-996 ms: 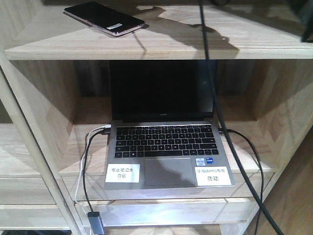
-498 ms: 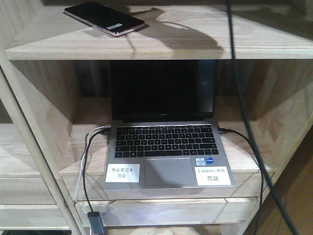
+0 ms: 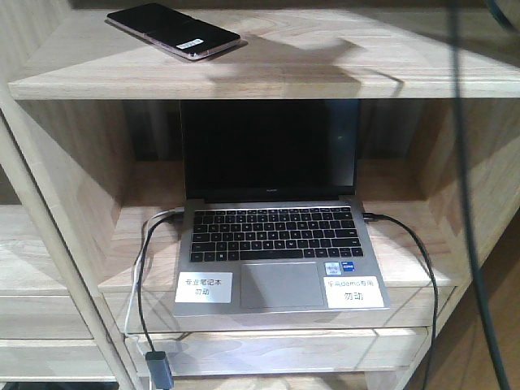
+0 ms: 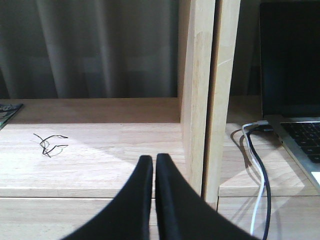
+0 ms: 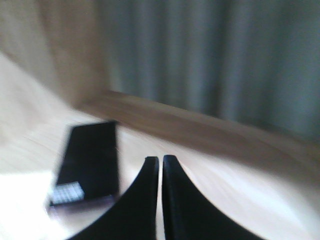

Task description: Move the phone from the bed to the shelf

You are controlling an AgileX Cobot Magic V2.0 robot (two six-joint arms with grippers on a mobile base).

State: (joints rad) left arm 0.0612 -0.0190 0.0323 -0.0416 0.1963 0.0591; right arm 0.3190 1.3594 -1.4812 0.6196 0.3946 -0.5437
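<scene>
And there it is, the phone (image 3: 173,31) lies flat on the top board of the shelf (image 3: 325,73), sticker side up, nothing holding it. From the right wrist view, blurred as it is, the right claw (image 5: 160,159) has its two black fingers pressed together with only a sliver of light between them, gripping nothing; the phone (image 5: 89,162) sits just to the left of the fingertips, apart from them, with grey curtain folds beyond. Over on the left wrist view, the left claw (image 4: 153,157) is closed up tight as well, empty, hanging in front of a lower board beside an upright panel. A small tangle of black wire (image 4: 49,144) lies off to its left, and the grey laptop (image 4: 300,135) stands open to its right, white and black cables (image 4: 257,170) running down from its side
</scene>
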